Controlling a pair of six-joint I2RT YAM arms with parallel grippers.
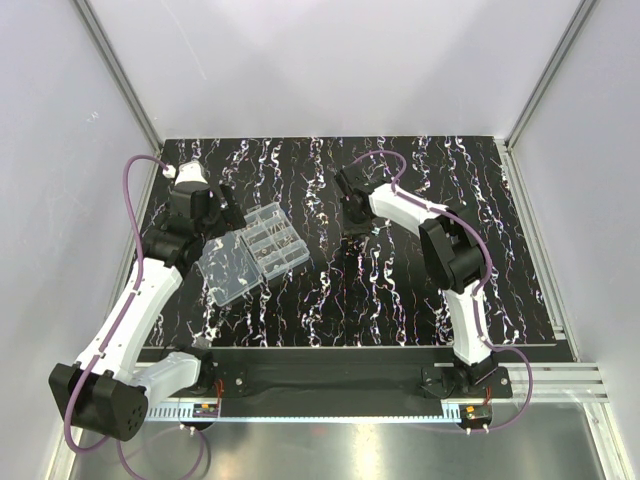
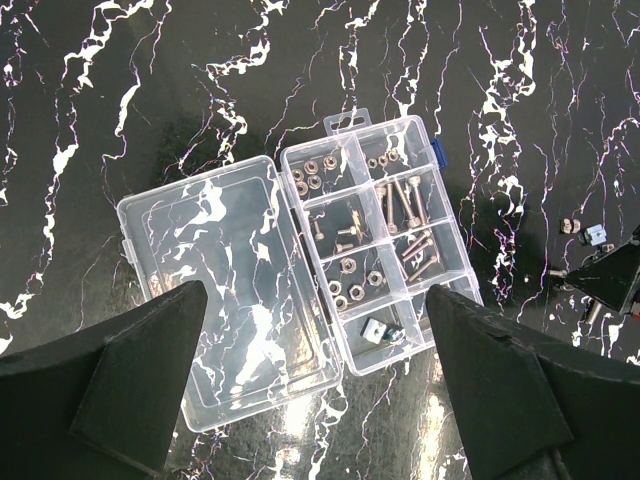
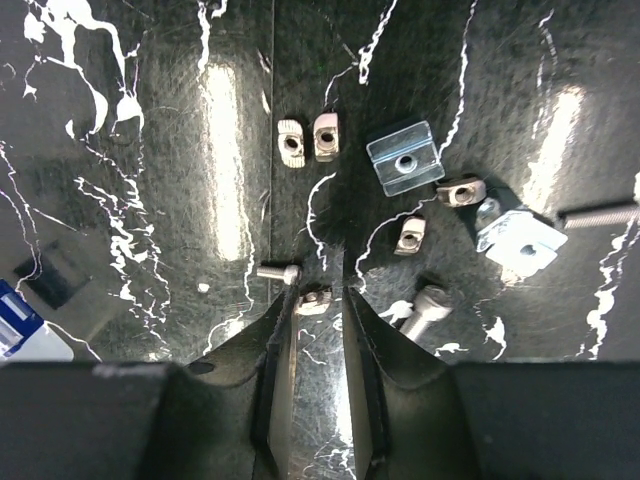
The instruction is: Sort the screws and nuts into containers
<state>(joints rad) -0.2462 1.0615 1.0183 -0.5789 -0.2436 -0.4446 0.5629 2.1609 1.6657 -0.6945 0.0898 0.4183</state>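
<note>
The clear organiser box [image 1: 270, 240] lies open, its lid [image 2: 220, 290] flat to the left. Its containers [image 2: 447, 228] hold nuts [image 2: 310, 175] and screws [image 2: 400, 200] in separate compartments. My left gripper [image 2: 315, 290] hovers above the box, open wide and holding nothing. My right gripper [image 3: 320, 290] is low over the table among loose parts. Its jaws stand slightly apart, and a small nut [image 3: 316, 298] lies between the tips against the left finger [image 3: 285, 320]. One short screw [image 3: 278, 271] lies just left of the tips and another screw [image 3: 425, 305] just right.
More loose nuts [image 3: 308, 138], two square plate nuts [image 3: 405, 160] and a long screw [image 3: 600, 213] lie beyond the right gripper. A blue and white corner [image 3: 20, 325] shows at the left edge. The right gripper [image 1: 350, 225] works right of the box.
</note>
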